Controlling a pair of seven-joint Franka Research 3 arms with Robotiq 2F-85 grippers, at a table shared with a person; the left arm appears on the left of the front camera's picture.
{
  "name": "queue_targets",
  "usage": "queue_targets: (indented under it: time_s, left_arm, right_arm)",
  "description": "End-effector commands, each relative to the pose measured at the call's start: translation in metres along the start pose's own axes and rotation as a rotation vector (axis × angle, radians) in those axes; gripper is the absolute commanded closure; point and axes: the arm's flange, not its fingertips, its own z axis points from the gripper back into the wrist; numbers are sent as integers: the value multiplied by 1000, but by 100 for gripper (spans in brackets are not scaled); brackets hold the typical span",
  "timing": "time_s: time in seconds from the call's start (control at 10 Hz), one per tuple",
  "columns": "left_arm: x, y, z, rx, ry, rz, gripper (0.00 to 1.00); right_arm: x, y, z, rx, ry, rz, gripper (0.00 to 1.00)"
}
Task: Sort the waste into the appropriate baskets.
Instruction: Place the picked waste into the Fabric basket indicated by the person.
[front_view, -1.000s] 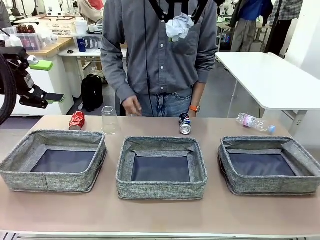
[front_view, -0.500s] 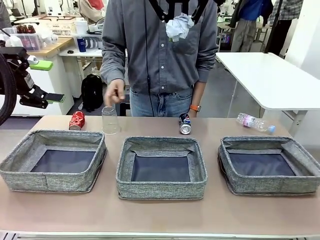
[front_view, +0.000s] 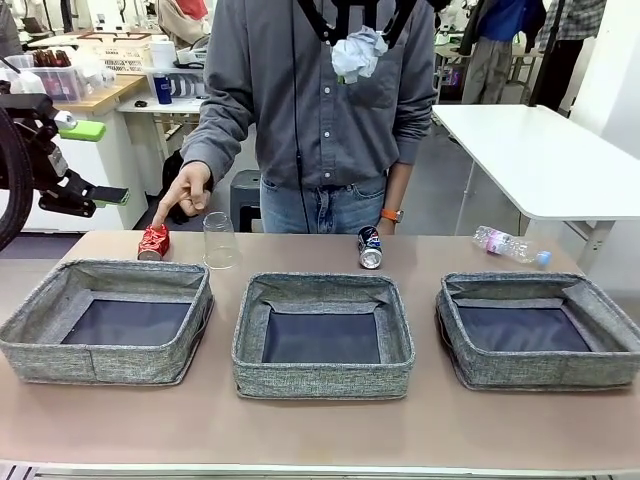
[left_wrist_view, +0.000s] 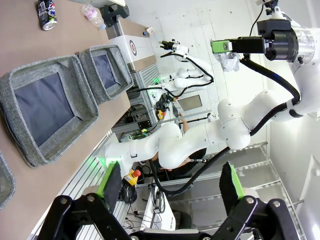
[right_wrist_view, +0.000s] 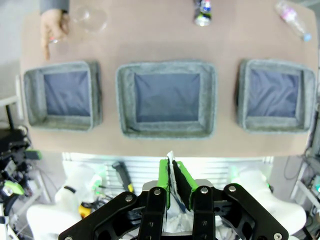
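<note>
Paper wad (front_view: 358, 52) aloft: your right gripper (right_wrist_view: 171, 182) had its fingers pinched shut on the crumpled white sheet, high over the table (front_view: 320, 430). The middle basket (right_wrist_view: 167, 131) lay straight beyond the fingertips — by the look of it a staging spot before a drop into whichever bin takes paper. Your left gripper (left_wrist_view: 170, 182) stood spread to its widest with nothing between its fingers, parked off to one side, seemingly to leave the table free. Farther out from the right fingers, past the three empty baskets (front_view: 100, 362), the rest of the waste lined the table's far edge: red soda can (front_view: 153, 241), clear plastic cup (front_view: 219, 240), dark blue soda can (front_view: 370, 247) and blue-capped bottle (front_view: 510, 245). The person's hand (front_view: 185, 195) pointed a finger down just above the red soda can — apparently flagging it for you as the next pickup.
</note>
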Motion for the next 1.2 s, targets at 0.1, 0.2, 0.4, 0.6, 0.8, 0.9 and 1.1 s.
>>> queue_targets:
  time_s: [0.1,0.2,0.4,0.6,0.8,0.9,1.1]
  left_arm:
    - [0,-1,-2,-18,-6,-21,0]
    - [0,0,0,0,0,0,0]
    - [-3,0,10,35,101,-15,0]
    - [-15,2,48,169,104,31,0]
    - [-43,3,92,296,100,69,0]
    - [-61,4,115,360,88,124,0]
    - [-94,7,154,416,26,183,0]
  right_arm:
    - [0,0,1,3,-1,-2,92]
    - [0,0,0,0,0,0,92]
    - [9,23,-15,3,-30,126,92]
    - [32,73,-37,59,-86,235,92]
    - [55,134,-63,101,-156,337,92]
    - [67,165,-83,148,-188,390,92]
    - [80,230,-129,205,-276,560,92]
